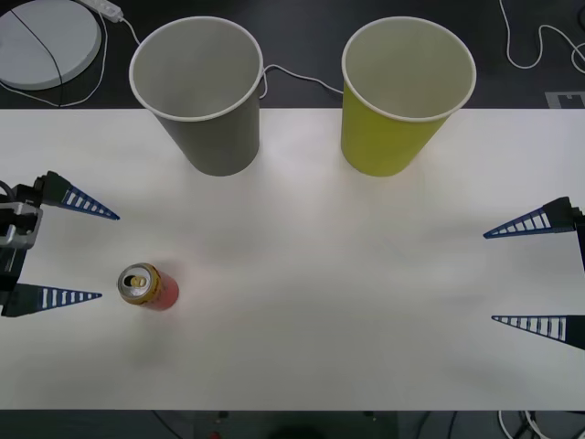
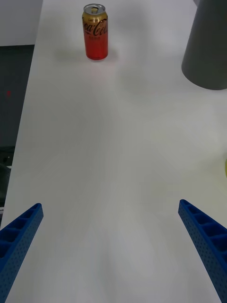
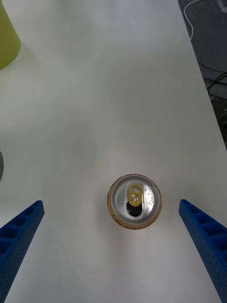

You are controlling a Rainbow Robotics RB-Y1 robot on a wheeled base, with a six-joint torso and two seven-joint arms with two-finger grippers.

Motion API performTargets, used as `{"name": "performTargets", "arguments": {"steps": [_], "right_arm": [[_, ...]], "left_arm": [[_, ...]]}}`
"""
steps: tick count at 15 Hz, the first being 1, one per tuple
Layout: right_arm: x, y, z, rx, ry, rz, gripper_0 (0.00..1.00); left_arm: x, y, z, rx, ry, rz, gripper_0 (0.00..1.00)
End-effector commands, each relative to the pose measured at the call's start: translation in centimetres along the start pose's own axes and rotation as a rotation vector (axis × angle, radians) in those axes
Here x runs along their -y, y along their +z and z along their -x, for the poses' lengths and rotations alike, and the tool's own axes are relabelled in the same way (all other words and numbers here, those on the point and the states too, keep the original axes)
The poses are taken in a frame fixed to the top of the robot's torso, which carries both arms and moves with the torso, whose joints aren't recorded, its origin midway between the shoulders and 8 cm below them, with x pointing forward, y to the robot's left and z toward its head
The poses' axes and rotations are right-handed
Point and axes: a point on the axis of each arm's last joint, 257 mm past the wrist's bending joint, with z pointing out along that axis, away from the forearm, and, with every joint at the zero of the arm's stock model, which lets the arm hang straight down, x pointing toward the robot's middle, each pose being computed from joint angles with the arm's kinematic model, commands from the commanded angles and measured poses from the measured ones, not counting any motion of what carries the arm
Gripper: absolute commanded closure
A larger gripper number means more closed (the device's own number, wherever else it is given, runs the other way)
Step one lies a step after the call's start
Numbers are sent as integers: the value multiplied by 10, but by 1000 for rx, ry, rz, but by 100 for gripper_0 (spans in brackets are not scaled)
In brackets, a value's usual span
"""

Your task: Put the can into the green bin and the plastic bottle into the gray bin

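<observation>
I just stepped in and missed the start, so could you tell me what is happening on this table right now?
Nothing is being held yet. The can stands upright on the white table, near the robot's left side. The left gripper is open beside it, with the can just ahead of its fingers. The right gripper waits open at the opposite edge. The gray bin and green bin stand at the far side, with nothing visible inside either.

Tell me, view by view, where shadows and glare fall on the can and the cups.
Front view: the small red-and-orange drink can casts only a faint, soft shadow on the white table, and the tall gray paper cup and yellow-green paper cup do likewise. Right wrist view: a dim shadow spreads beside the can's base. Left wrist view: the can's shiny metal top shows small bright glints, no harsh glare.
</observation>
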Motion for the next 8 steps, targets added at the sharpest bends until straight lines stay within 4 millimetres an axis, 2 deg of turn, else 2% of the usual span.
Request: {"name": "performTargets", "arguments": {"steps": [1, 8], "right_arm": [[0, 0, 0, 0, 0, 0, 0], [0, 0, 0, 0, 0, 0, 0]], "left_arm": [[0, -4, 2, 80, -72, 7, 0], [13, 5, -33, 204, -77, 55, 0]]}}
